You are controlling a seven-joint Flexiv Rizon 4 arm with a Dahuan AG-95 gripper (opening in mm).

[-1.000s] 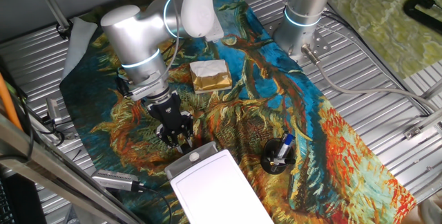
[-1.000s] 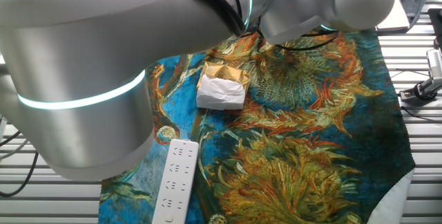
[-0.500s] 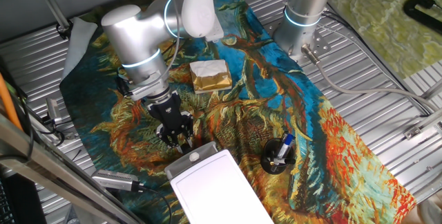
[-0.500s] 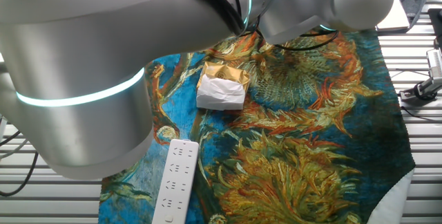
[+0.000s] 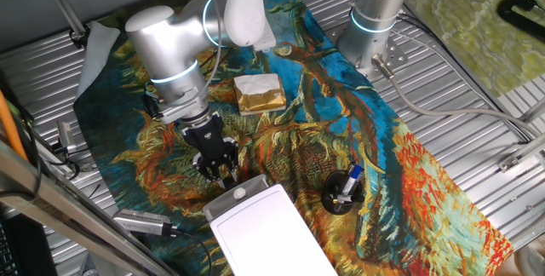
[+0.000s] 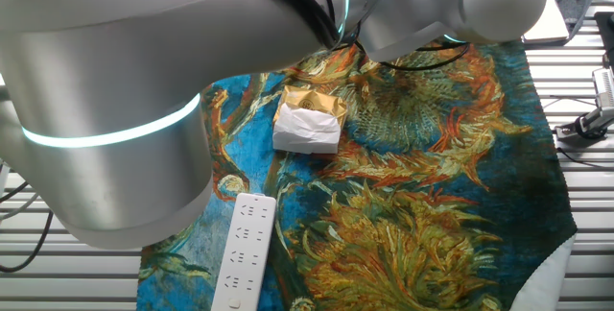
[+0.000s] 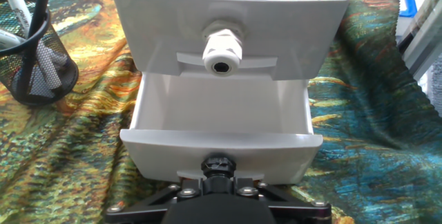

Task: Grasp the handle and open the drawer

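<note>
In the hand view a white box (image 7: 231, 16) holds two drawers. The lower drawer (image 7: 166, 151) stands pulled out towards me, its empty inside showing. Its handle (image 7: 217, 162) sits at the centre of the front panel, dark in shadow and closely enclosed by my gripper (image 7: 217, 172), which is shut on it. The upper drawer is closed, with its own white knob (image 7: 222, 51). In one fixed view my gripper (image 5: 223, 174) points down at the front of the white box (image 5: 264, 225). The other fixed view shows neither the gripper nor the drawer.
A black mesh pen holder (image 7: 31, 51) (image 5: 343, 192) stands beside the box. A gold-and-white block (image 5: 259, 93) (image 6: 309, 124) lies further back on the patterned cloth. A long white power strip (image 6: 245, 249) lies near the cloth's edge. My large arm (image 6: 106, 109) blocks much of the other fixed view.
</note>
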